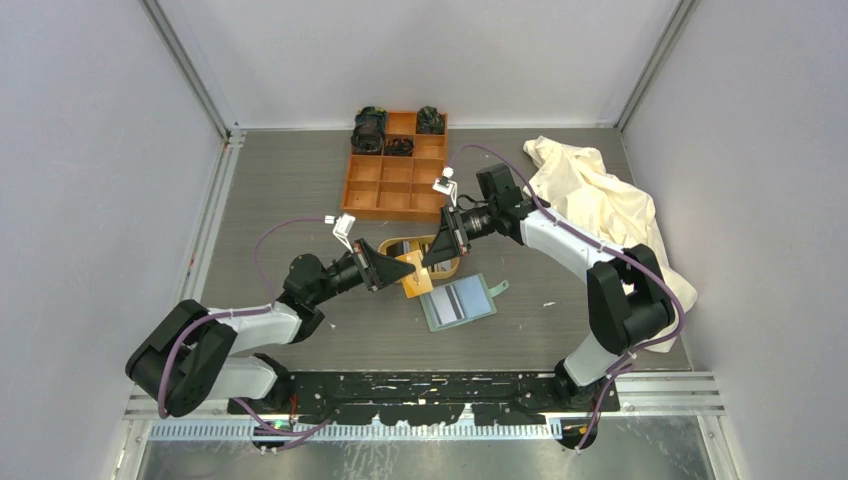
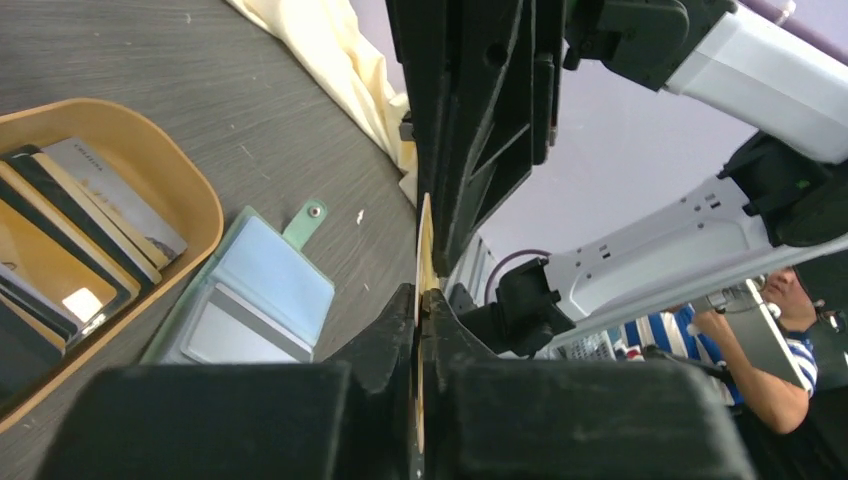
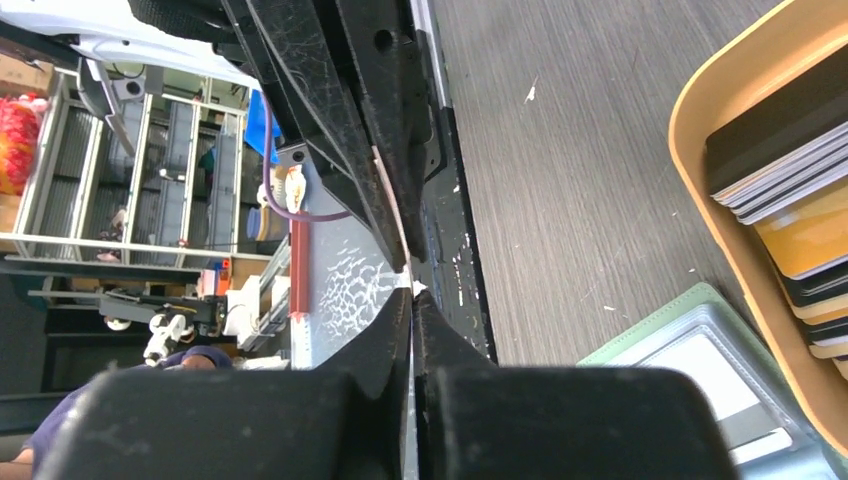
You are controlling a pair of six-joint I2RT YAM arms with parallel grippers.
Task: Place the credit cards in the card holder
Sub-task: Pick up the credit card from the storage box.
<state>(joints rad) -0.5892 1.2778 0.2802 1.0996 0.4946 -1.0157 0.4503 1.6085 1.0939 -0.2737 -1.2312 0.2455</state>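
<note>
Closest up, the left gripper (image 2: 419,298) is clamping a thin tan credit card (image 2: 424,240), seen edge-on. The right gripper (image 3: 412,296) is nearly shut, seemingly pinching that same card's opposite end. The soft sage-green folding card holder (image 2: 255,300) is lying open on the grey wooden table (image 1: 300,200), just beside the oval tan wooden tray (image 2: 205,215), which is holding the other mixed-colour credit cards (image 2: 90,220).

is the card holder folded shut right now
No, the card holder lies open on the table beside the wooden tray, its pockets facing up.
</note>
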